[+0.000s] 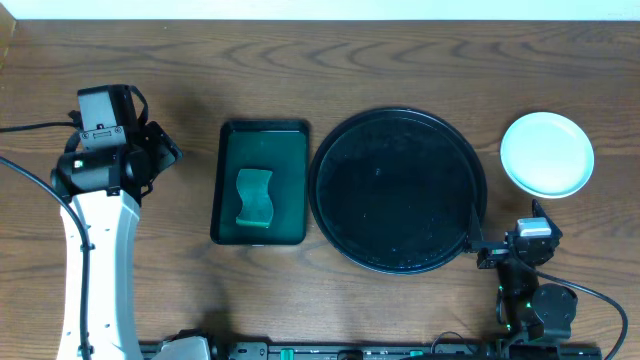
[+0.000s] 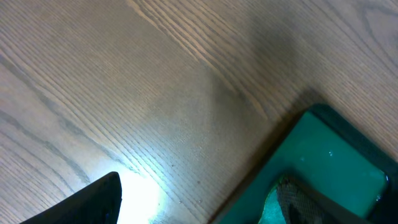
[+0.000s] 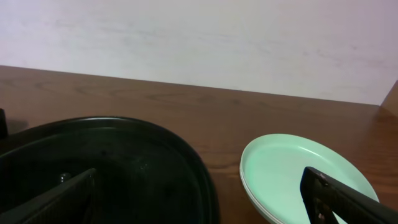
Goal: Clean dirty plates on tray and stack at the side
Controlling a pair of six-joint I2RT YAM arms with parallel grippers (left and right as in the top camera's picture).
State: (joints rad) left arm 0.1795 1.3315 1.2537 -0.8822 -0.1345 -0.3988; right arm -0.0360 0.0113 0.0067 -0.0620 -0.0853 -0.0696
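The plates (image 1: 546, 153) lie as one stack on the wood at the far right, beside the tray; in the right wrist view the top plate (image 3: 292, 171) looks pale mint and unmarked. The round black tray (image 1: 330, 150) holds nothing, and its rim (image 3: 186, 152) fills the lower left of the right wrist view. My right gripper (image 1: 506, 226) stands open low at the tray's near right edge, its fingers (image 3: 342, 199) wide apart around the gap between tray and plates (image 3: 199, 208). My left gripper (image 1: 160, 150) hangs open over bare wood at the left (image 2: 199, 214), holding nothing.
A dark green rectangular tray (image 1: 228, 135) with a green sponge (image 1: 254, 195) in it sits just left of the black tray. Its corner (image 2: 336, 155) and the sponge (image 2: 298, 199) show at the lower right of the left wrist view.
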